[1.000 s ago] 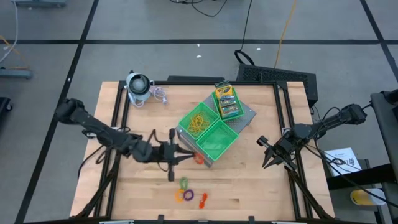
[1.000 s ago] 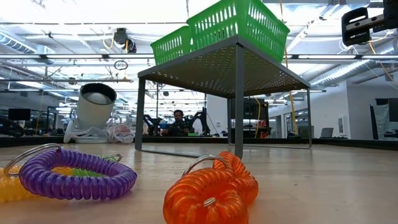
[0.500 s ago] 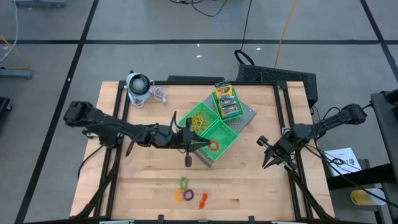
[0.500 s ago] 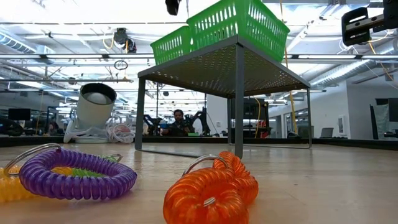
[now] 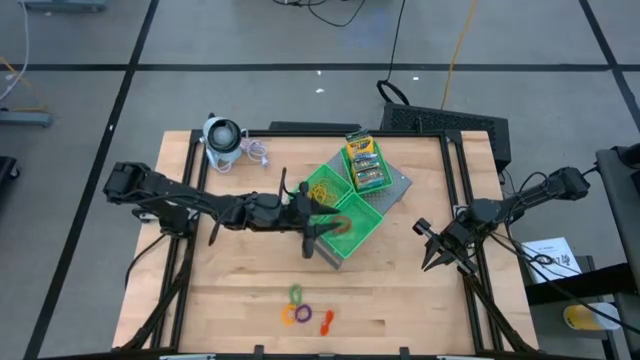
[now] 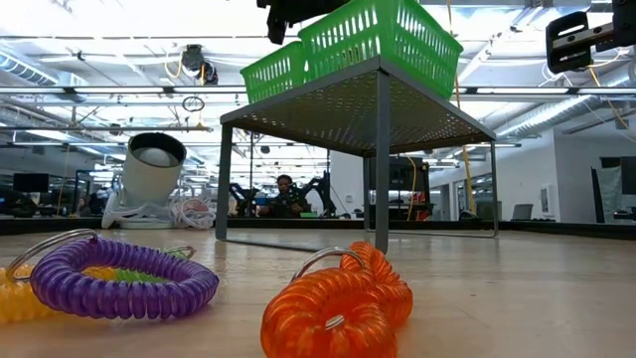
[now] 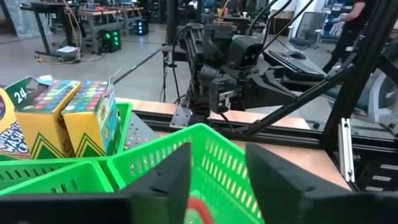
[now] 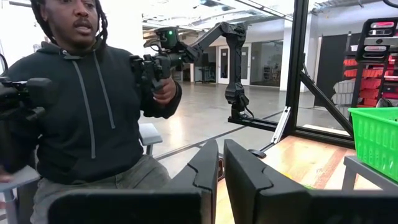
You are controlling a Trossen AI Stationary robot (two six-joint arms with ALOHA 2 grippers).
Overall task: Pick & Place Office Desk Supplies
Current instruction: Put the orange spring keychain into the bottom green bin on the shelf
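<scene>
My left gripper (image 5: 322, 236) reaches level from the table's left over the near green tray (image 5: 364, 230), open (image 7: 217, 150). A red ring (image 7: 199, 209) shows low between its fingers, inside that tray. The middle tray holds yellow rubber bands (image 5: 321, 194), and the far one holds the yellow-green card boxes (image 5: 364, 163). Loose rings lie on the table near its front edge (image 5: 301, 313), among them a purple one (image 6: 119, 283) and an orange one (image 6: 333, 310). My right gripper (image 5: 431, 257) waits shut at the table's right edge. My left gripper's fingers (image 7: 171, 177) stand apart on either side of the red ring (image 7: 199, 209). The picture's lower edge cuts the ring off, so I cannot tell whether a finger touches it.
The three trays stand on a raised grey base (image 5: 401, 184) with thin legs (image 6: 382, 159). A grey-white round gadget (image 5: 222, 138) sits at the far left corner. A person (image 8: 93, 106) sits beyond the table's front side. Bare wood lies left of and in front of the base.
My left gripper has swung from the table in front of the base toward the far right, ending over the near tray. The red ring went with it, from beside the base's near corner to inside the tray.
</scene>
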